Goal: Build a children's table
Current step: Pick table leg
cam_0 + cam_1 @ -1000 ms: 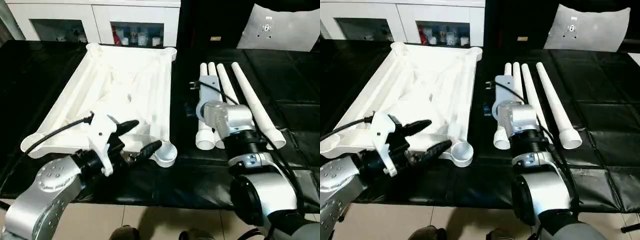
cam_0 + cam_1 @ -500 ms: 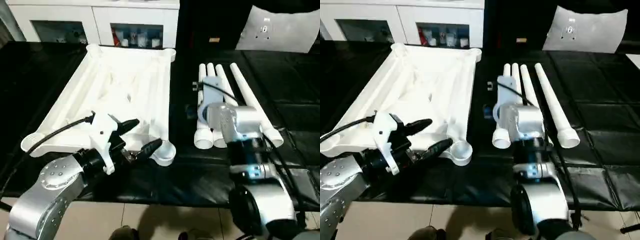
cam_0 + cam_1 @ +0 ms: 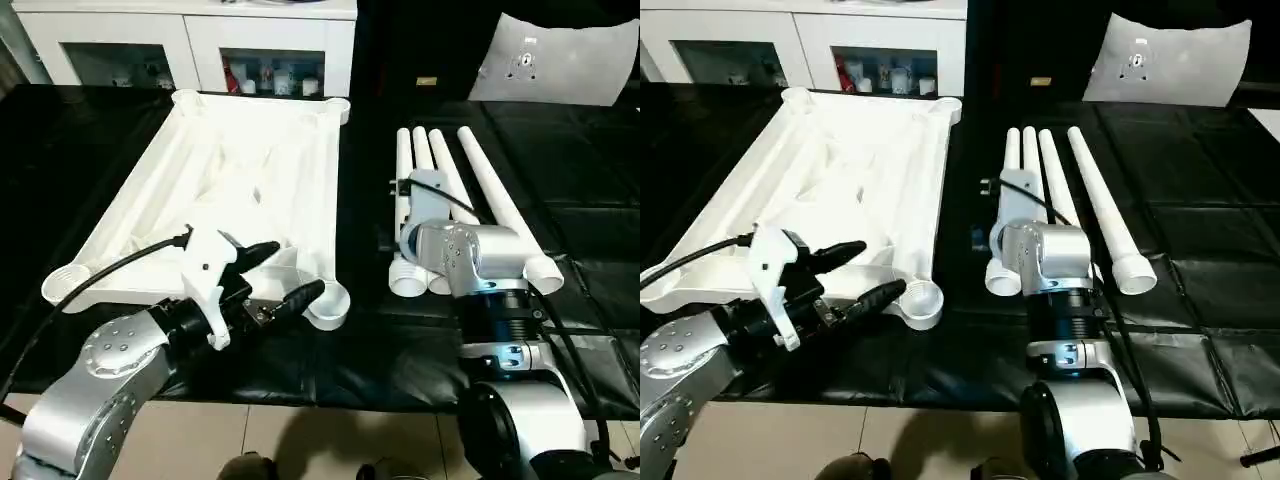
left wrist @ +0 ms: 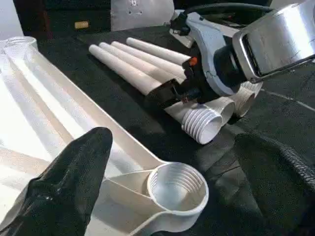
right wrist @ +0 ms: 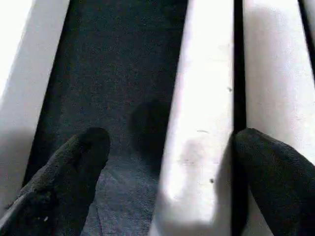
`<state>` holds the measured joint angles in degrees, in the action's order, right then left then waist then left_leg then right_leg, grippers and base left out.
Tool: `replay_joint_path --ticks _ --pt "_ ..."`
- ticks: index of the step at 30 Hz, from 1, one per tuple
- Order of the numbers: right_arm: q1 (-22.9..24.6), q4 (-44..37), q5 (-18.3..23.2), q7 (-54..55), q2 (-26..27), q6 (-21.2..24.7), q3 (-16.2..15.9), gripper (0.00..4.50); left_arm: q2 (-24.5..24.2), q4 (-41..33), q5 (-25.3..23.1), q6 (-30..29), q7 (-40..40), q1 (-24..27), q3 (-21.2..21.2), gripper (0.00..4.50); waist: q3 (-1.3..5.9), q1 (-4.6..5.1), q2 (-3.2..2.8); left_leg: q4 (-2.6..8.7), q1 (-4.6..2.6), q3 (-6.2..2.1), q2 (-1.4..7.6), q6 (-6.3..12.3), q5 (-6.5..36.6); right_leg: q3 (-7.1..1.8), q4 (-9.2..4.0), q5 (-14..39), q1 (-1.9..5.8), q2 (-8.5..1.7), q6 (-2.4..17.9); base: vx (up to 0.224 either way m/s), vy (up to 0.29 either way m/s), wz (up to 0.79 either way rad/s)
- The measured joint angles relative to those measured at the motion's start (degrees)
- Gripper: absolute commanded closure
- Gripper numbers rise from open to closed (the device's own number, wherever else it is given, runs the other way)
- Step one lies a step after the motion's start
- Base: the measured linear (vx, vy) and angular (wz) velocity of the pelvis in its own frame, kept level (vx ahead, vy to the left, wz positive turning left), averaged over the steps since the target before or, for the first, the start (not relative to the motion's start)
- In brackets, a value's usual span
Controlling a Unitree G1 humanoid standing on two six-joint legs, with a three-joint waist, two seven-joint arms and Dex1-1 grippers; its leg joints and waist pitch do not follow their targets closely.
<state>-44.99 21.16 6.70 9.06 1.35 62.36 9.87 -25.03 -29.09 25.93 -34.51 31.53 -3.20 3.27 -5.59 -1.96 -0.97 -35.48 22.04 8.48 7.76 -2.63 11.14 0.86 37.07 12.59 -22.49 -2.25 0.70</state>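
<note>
Black matting covers the work surface, with a white cabinet with glass doors along the far edge.

Left zone: the white rectangular plastic table top lies upside down, ribbed underside up. Its near round threaded corner socket is empty. The left gripper hovers just over this near edge, black fingers spread wide, nothing between them.

Right zone: four long white tapered tubular legs lie side by side on the matting, well apart from the table top, threaded wide ends toward the robot. The right gripper is lowered over the leftmost leg, fingers spread wide. One fingertip stands over bare matting on the leg's outer side; the other stands at the seam with the neighbouring leg.

Procedure, as judged: the step in hand is picking up the first leg.
1. Centre the leg between the fingers before closing.
2. Work the inner finger into the seam, so the neighbouring leg is not clamped along with it.
3. Grip near the wide end; the taper and smooth plastic may let a narrower section slip.
4. Keep the left gripper ready to steady the table top.
</note>
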Motion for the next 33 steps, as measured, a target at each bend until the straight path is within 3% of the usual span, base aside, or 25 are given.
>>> replay_joint_path --ticks 3,17,29,33 --pt "-0.1 1.5 0.0 -0.6 -0.1 -1.2 0.0 0.00 0.0 0.2 -0.5 0.3 0.0 -0.2 0.0 0.04 0.01 0.02 0.01 0.00 0.00 0.01 0.00 0.01 0.0 0.00 0.00 0.0 0.00 0.00 0.0 0.000 0.000 0.00" --pt "-1.6 9.1 2.2 -2.1 -0.4 -6.5 3.5 1.36 0.4 0.2 -0.9 0.5 -1.3 -0.3 0.2 0.00 0.02 0.02 0.03 0.00 -0.02 0.02 0.01 0.15 -0.1 0.01 0.01 -0.1 0.01 0.00 0.1 0.000 0.000 0.00" --pt "-3.0 12.0 3.0 -2.1 -1.6 -6.9 5.4 2.41 0.3 0.1 -0.8 -0.5 -1.8 -0.3 0.5 0.00 0.02 0.02 0.03 0.00 -0.01 0.02 0.01 0.31 -0.2 0.01 0.00 -0.2 0.01 0.00 0.1 0.000 0.000 0.00" --pt "-3.7 13.0 3.0 -2.1 -1.7 -6.9 5.4 2.55 0.3 0.1 -0.8 -0.6 -1.8 -0.3 0.7 0.00 0.02 0.02 0.03 0.00 0.00 0.02 0.02 0.31 -0.2 0.01 0.00 -0.3 0.01 0.00 0.1 0.000 0.000 0.00"
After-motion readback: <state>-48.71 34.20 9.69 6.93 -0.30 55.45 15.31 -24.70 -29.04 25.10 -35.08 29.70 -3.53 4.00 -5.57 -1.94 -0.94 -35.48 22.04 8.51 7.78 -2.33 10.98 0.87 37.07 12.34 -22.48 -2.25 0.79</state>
